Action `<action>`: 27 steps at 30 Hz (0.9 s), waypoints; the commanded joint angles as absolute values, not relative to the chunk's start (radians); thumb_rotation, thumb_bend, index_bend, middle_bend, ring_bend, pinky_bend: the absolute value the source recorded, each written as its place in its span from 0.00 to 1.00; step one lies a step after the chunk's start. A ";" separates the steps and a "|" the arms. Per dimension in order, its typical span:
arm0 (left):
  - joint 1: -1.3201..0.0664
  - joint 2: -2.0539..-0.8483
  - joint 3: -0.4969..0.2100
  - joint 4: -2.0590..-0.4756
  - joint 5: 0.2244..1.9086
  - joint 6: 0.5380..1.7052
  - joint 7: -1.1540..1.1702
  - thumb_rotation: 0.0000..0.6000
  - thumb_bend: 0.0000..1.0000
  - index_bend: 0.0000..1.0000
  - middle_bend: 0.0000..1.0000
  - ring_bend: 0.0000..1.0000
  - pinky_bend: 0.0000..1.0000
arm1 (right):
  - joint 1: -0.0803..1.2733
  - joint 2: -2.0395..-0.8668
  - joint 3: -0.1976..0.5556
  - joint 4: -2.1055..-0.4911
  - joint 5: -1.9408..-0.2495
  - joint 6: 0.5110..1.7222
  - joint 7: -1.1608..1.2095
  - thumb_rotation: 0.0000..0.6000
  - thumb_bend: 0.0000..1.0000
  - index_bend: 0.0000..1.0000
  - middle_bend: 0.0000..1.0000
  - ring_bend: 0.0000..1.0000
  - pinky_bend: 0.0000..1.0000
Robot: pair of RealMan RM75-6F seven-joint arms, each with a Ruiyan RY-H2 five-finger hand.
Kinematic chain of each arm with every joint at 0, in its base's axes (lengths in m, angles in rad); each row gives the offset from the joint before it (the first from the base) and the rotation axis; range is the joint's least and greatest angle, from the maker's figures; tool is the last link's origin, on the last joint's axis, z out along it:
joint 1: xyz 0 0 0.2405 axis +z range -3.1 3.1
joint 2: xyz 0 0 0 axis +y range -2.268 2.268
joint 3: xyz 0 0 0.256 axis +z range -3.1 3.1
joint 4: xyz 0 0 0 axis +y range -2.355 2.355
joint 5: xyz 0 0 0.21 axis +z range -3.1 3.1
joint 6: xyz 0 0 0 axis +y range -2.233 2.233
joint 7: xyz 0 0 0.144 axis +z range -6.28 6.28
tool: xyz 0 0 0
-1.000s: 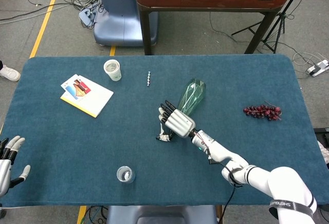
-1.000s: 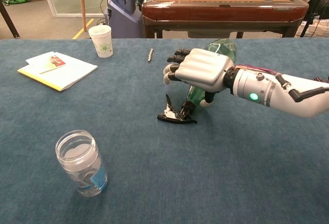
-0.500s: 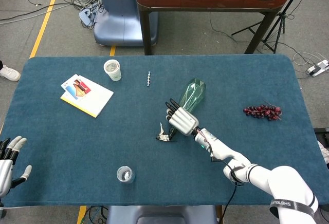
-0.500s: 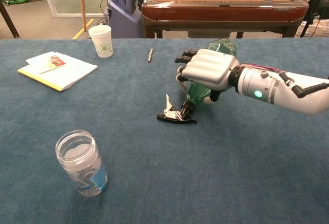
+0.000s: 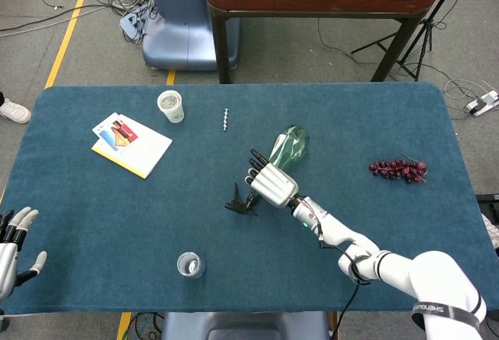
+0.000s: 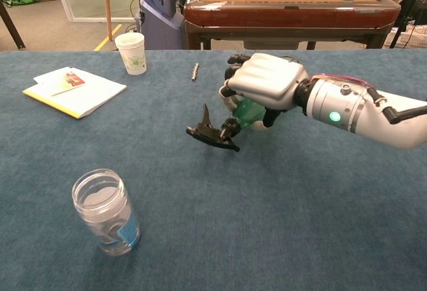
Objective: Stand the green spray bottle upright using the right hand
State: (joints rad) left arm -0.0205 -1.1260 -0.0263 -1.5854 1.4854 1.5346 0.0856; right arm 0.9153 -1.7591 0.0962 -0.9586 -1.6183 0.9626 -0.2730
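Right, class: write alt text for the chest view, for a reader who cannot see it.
The robot's right hand grips a green spray bottle, its black nozzle tilted low over a blue table. Nearby stand a glass jar, a paper cup and a booklet.

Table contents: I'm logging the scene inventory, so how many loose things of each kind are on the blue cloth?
Spray bottle: 1, held by the right hand
Paper cup: 1
Glass jar: 1
Booklet: 1
Grape bunch: 1
Small screw-like piece: 1
Card: 1
Total: 7
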 commanded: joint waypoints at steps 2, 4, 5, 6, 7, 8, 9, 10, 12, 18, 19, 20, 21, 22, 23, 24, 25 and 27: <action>-0.024 -1.130 -0.025 -1.582 1.490 1.531 0.084 1.00 0.35 0.10 0.11 0.01 0.00 | 0.882 -1.688 0.133 -1.097 -1.599 1.051 -0.206 1.00 0.25 0.66 0.45 0.20 0.09; -0.025 -1.132 -0.025 -1.582 1.494 1.532 0.081 1.00 0.35 0.10 0.11 0.01 0.00 | 0.868 -1.664 0.149 -1.143 -1.582 1.075 -0.171 1.00 0.25 0.66 0.45 0.21 0.10; -0.026 -1.133 -0.026 -1.581 1.497 1.533 0.080 1.00 0.35 0.10 0.11 0.01 0.00 | 0.857 -1.649 0.160 -1.175 -1.564 1.085 -0.134 1.00 0.25 0.66 0.45 0.21 0.10; -0.026 -1.133 -0.026 -1.580 1.499 1.533 0.079 1.00 0.35 0.10 0.11 0.01 0.00 | 0.849 -1.638 0.169 -1.198 -1.549 1.090 -0.101 1.00 0.25 0.67 0.46 0.21 0.10; -0.027 -1.132 -0.025 -1.581 1.501 1.533 0.079 1.00 0.35 0.10 0.11 0.01 0.00 | 0.842 -1.627 0.178 -1.218 -1.534 1.094 -0.072 1.00 0.25 0.67 0.46 0.22 0.10; -0.027 -1.132 -0.025 -1.580 1.503 1.533 0.080 1.00 0.35 0.10 0.11 0.01 0.00 | 0.834 -1.618 0.187 -1.236 -1.519 1.099 -0.046 1.00 0.25 0.67 0.46 0.22 0.11; -0.027 -1.131 -0.024 -1.581 1.505 1.533 0.080 1.00 0.35 0.10 0.11 0.01 0.00 | 0.824 -1.607 0.197 -1.257 -1.503 1.106 -0.012 1.00 0.25 0.67 0.46 0.22 0.11; -0.027 -1.131 -0.024 -1.581 1.506 1.534 0.080 1.00 0.35 0.10 0.11 0.01 0.00 | 0.816 -1.599 0.205 -1.272 -1.491 1.113 0.016 1.00 0.25 0.67 0.46 0.22 0.11; -0.028 -1.129 -0.024 -1.584 1.507 1.535 0.082 1.00 0.35 0.10 0.11 0.01 0.00 | 0.799 -1.586 0.221 -1.302 -1.466 1.127 0.079 1.00 0.25 0.67 0.46 0.22 0.11; -0.029 -1.128 -0.024 -1.587 1.511 1.535 0.083 1.00 0.35 0.10 0.11 0.01 0.00 | 0.755 -1.563 0.269 -1.393 -1.366 1.119 0.276 1.00 0.25 0.67 0.46 0.22 0.11; -0.029 -1.128 -0.023 -1.588 1.512 1.535 0.083 1.00 0.35 0.10 0.11 0.01 0.00 | 0.751 -1.558 0.275 -1.405 -1.352 1.112 0.298 1.00 0.25 0.67 0.46 0.22 0.11; -0.029 -1.128 -0.023 -1.587 1.512 1.535 0.084 1.00 0.35 0.10 0.11 0.01 0.00 | 0.746 -1.555 0.285 -1.418 -1.333 1.105 0.326 1.00 0.25 0.67 0.46 0.22 0.11; -0.029 -1.127 -0.023 -1.587 1.512 1.535 0.084 1.00 0.35 0.10 0.11 0.01 0.00 | 0.745 -1.551 0.298 -1.430 -1.310 1.090 0.354 1.00 0.24 0.67 0.46 0.22 0.11; -0.029 -1.127 -0.023 -1.588 1.512 1.535 0.083 1.00 0.35 0.10 0.11 0.01 0.00 | 0.743 -1.549 0.311 -1.444 -1.284 1.074 0.385 1.00 0.24 0.67 0.46 0.22 0.11; -0.028 -1.127 -0.023 -1.587 1.512 1.536 0.084 1.00 0.35 0.10 0.11 0.01 0.00 | 0.742 -1.543 0.323 -1.458 -1.260 1.059 0.410 1.00 0.24 0.67 0.46 0.22 0.11; -0.027 -1.126 -0.023 -1.587 1.512 1.538 0.084 1.00 0.35 0.10 0.11 0.01 0.00 | 0.740 -1.537 0.339 -1.476 -1.230 1.040 0.438 1.00 0.24 0.67 0.46 0.22 0.12; -0.026 -1.126 -0.023 -1.587 1.511 1.540 0.084 1.00 0.35 0.10 0.11 0.01 0.00 | 0.739 -1.531 0.349 -1.487 -1.210 1.025 0.455 1.00 0.24 0.67 0.46 0.22 0.12; -0.023 -1.125 -0.022 -1.586 1.511 1.543 0.082 1.00 0.35 0.10 0.11 0.01 0.00 | 0.739 -1.525 0.368 -1.501 -1.172 1.001 0.480 1.00 0.24 0.67 0.46 0.22 0.12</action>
